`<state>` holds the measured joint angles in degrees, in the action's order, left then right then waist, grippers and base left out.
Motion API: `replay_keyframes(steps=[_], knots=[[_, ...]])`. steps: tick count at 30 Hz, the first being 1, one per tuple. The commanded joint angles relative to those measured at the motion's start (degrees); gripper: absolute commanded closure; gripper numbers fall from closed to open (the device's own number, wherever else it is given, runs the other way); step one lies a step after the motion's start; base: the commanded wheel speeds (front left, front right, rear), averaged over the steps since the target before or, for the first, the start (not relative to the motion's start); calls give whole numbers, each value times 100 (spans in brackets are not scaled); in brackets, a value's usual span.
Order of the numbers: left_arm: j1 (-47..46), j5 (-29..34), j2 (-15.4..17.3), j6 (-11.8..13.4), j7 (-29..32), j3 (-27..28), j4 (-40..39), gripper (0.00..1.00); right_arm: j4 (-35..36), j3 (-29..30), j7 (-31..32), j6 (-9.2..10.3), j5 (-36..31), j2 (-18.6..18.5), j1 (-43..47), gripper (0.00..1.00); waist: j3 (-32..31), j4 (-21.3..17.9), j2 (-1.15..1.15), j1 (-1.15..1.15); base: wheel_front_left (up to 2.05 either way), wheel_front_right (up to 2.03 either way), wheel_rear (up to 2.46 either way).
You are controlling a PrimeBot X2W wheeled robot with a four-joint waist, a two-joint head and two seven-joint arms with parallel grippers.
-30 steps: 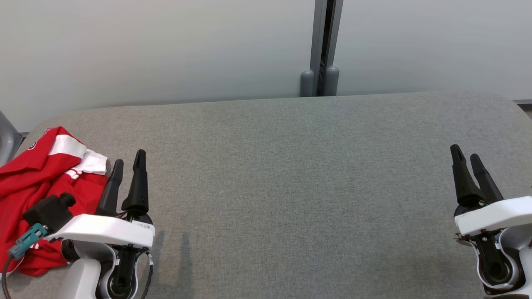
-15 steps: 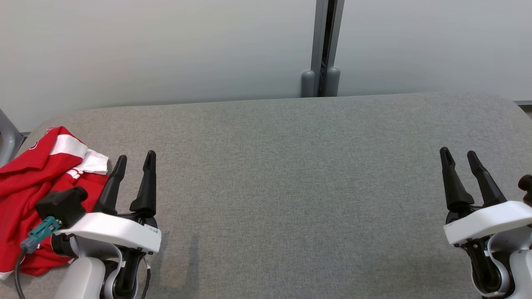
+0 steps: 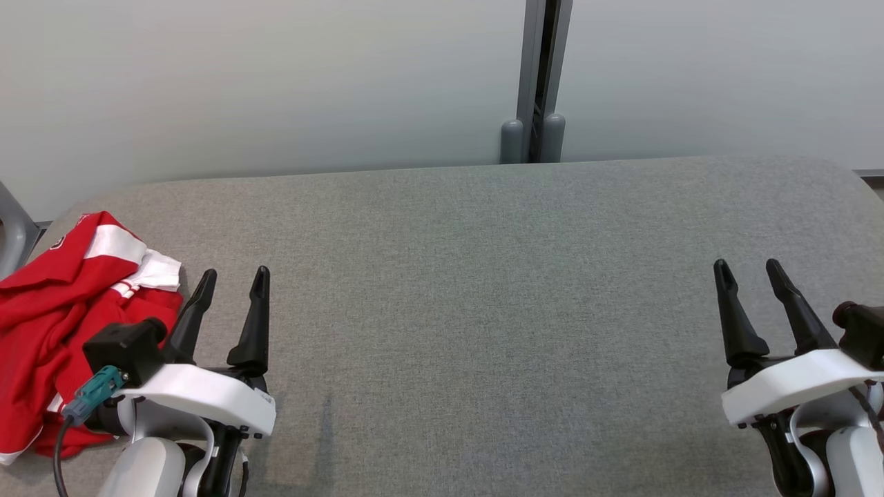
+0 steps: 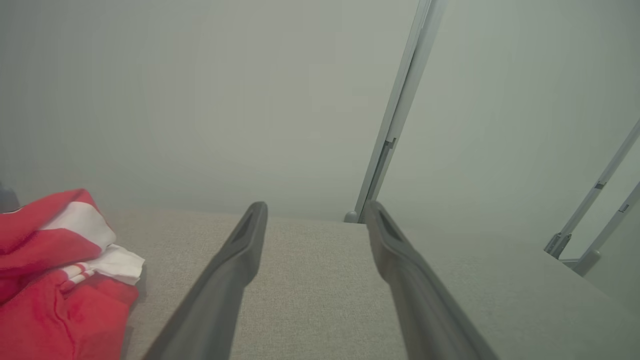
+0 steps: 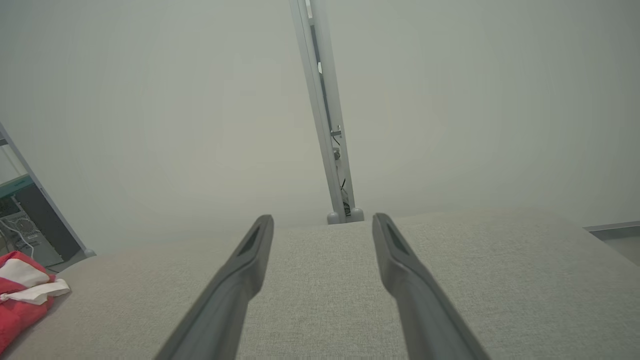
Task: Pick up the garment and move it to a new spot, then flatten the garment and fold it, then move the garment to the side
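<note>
1. Red shirt (image 3: 48, 324): lies crumpled in a heap at the left edge of the head view, on the grey fabric-covered surface (image 3: 483, 310), close to the surface's rounded left corner. A white trim with red stripes shows at the upper right of the heap.
2. Left claw (image 3: 233, 275): sits at the lower left of the head view, just right of the shirt. It is released, with both fingers spread and nothing between them. The fingers point up the frame toward the pale wall panels (image 3: 276, 83), not toward the cloth. The wrist housing overlaps the shirt in this view, so contact there cannot be told.
3. Right claw (image 3: 746, 266): sits at the lower right of the head view, well apart from the shirt. It is released and empty.
4. Step in hand: judged to be the first one, picking up the garment. No grasp is made yet, and the shirt is neither flattened nor folded.
5. Next move, as a judgement:
   - Use the left claw, which is nearer.
   - Turn it toward the left of the frame.
   - Lower it onto a raised fold and clench there.
   - Carry the shirt to the bare middle of the surface.
6. Caution: the heap lies near the surface's edge. Lift it rather than drag it, or trailing cloth may slide off.
</note>
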<state>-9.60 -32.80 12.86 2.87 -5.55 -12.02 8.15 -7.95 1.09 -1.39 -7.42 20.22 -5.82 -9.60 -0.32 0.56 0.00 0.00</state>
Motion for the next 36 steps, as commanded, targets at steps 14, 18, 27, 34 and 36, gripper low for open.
replay_keyframes(steps=[14,18,27,34,36], knots=[[57,558,97,227,53,-76,1,0,-30,106,-93,-10,-785,120,186,0,0,-10,0,0,0,0,0],[61,646,103,252,69,-101,5,0,-58,127,-96,-11,-887,163,233,0,1,-5,0,0,0,0,0],[93,833,112,332,114,-145,-11,0,-66,192,-134,-11,-1096,231,312,0,-4,1,0,0,0,0,0],[122,990,142,359,165,-212,-44,0,-33,234,-154,-11,-1277,265,374,0,-3,20,0,0,0,0,0],[130,1046,157,379,177,-230,-52,0,-12,250,-152,-12,-1341,268,394,0,-1,31,0,0,0,0,0]])
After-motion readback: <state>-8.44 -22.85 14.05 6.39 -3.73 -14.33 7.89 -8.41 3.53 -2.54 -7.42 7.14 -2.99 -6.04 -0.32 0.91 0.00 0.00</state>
